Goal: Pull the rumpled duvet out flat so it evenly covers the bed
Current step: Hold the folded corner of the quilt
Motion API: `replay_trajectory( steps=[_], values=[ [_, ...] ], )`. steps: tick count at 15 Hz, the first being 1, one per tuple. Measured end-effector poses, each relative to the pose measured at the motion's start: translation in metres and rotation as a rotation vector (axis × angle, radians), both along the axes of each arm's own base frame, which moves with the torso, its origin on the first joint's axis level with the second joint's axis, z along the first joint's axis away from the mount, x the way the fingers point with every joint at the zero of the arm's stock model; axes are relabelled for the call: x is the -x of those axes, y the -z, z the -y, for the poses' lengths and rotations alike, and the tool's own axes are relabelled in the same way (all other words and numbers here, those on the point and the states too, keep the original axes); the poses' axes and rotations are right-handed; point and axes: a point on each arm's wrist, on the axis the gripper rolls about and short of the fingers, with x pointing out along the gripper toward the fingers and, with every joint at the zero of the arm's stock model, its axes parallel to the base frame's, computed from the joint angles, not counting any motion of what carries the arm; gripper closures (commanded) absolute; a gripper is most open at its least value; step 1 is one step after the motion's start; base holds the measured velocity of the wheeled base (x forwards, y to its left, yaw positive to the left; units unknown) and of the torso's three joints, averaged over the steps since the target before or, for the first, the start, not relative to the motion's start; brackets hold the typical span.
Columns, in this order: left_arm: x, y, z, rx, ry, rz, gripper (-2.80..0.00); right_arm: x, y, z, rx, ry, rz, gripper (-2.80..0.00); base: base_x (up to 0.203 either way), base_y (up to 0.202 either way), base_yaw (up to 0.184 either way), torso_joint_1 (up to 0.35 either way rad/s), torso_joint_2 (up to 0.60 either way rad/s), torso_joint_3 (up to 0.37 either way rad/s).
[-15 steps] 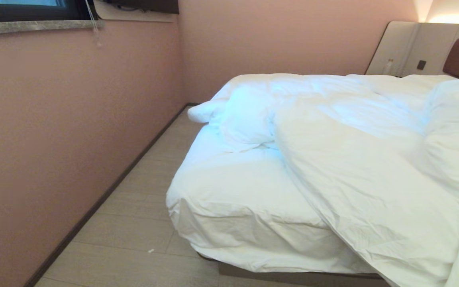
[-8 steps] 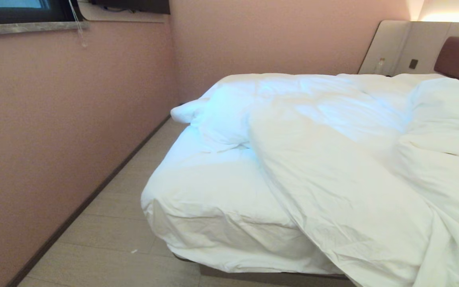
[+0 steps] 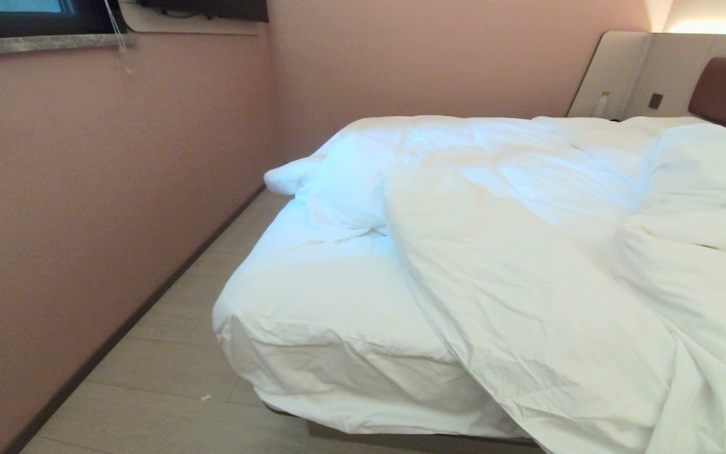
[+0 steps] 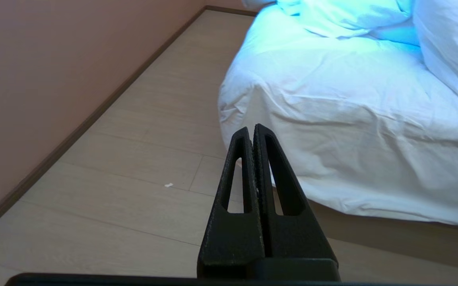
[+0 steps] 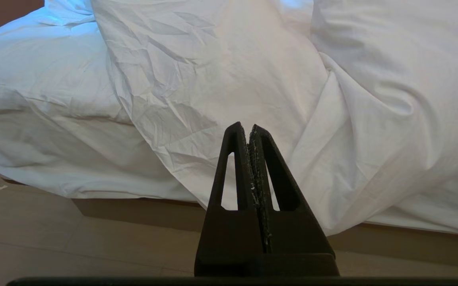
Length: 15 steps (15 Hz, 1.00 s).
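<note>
While both pincers stay closed and empty, the duvet lies ahead of the right pincer, untouched.

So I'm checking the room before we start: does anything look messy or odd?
The duvet is bunched diagonally toward the bed's right side, leaving the near left corner's sheet bare. A small white scrap lies on the floor.

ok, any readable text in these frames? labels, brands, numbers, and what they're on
None readable.
Duvet, bed: plain white, no print or tag showing.
Small bottle by the headboard: any label too small to read.
Dark wall plate: no marking legible.
Left end effector, right end effector: no markings.
</note>
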Motion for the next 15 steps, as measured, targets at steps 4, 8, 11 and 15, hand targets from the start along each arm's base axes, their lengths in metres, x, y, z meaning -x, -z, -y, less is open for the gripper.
replay_trajectory(
  steps=[4, 8, 11, 15],
  values=[
    [0.0000, 0.0000, 0.0000, -0.001, 0.000, 0.000, 0.00, 0.0000, 0.0000, 0.0000, 0.000, 0.000, 0.000, 0.00, 0.000, 0.000, 0.000, 0.000, 0.00, 0.000],
    [0.0000, 0.0001, 0.0000, -0.004, 0.000, -0.001, 0.00, 0.0000, 0.0000, 0.0000, 0.000, 0.000, 0.000, 0.00, 0.160, 0.000, -0.002, 0.003, 0.00, 0.004],
    [0.0000, 0.0000, 0.0000, -0.002, -0.001, 0.000, 0.00, 0.0000, 0.0000, 0.0000, 0.001, 0.000, 0.000, 0.00, 0.196, 0.000, 0.000, 0.000, 0.00, -0.002],
    [0.0000, 0.0001, 0.0000, 0.000, -0.001, -0.001, 0.00, 0.0000, 0.0000, 0.0000, 0.003, 0.000, 0.000, 0.00, 0.056, 0.000, 0.000, 0.003, 0.00, 0.003]
  ],
)
